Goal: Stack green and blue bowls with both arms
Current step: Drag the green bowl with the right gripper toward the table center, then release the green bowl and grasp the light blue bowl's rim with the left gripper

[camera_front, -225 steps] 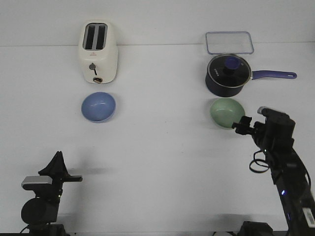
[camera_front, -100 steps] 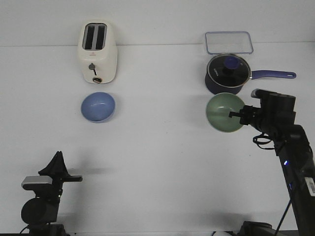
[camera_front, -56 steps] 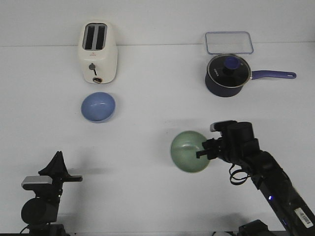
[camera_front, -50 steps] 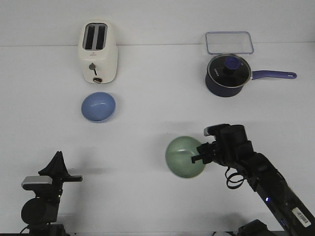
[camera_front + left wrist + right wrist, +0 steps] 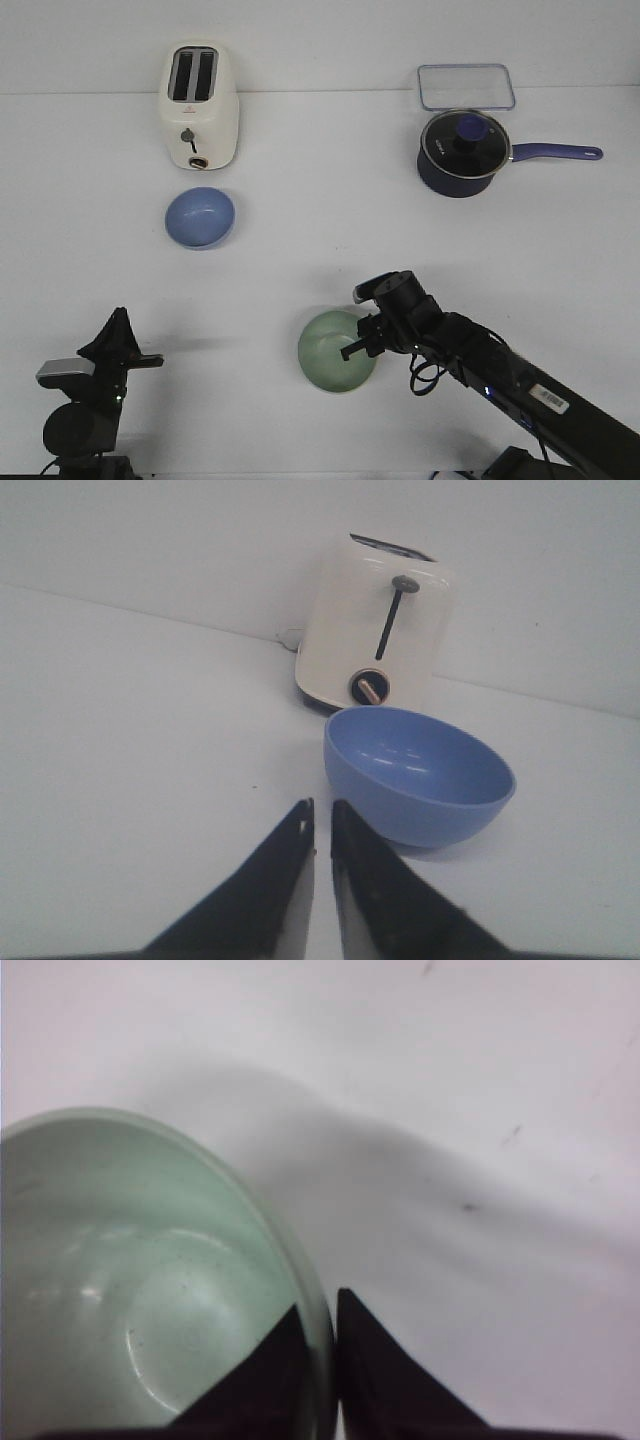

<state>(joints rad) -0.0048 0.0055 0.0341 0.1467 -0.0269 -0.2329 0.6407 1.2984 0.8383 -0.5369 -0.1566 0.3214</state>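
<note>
The pale green bowl (image 5: 335, 351) is held by its rim in my right gripper (image 5: 358, 345), low over the near middle of the table; in the right wrist view the bowl (image 5: 130, 1290) has its rim pinched between the two fingers, gripper (image 5: 320, 1310). The blue bowl (image 5: 200, 216) sits on the table in front of the toaster; it also shows in the left wrist view (image 5: 420, 775). My left gripper (image 5: 321, 808) is shut and empty, well short of the blue bowl. In the front view the left gripper (image 5: 118, 318) rests at the near left.
A cream toaster (image 5: 199, 105) stands at the back left behind the blue bowl. A dark navy saucepan (image 5: 462, 152) with lid and long handle stands at the back right, with a clear rectangular lid (image 5: 466, 86) behind it.
My right arm lifted the green bowl from beside the saucepan and carried it left and toward the near middle of the table. The left arm and blue bowl have not moved.
</note>
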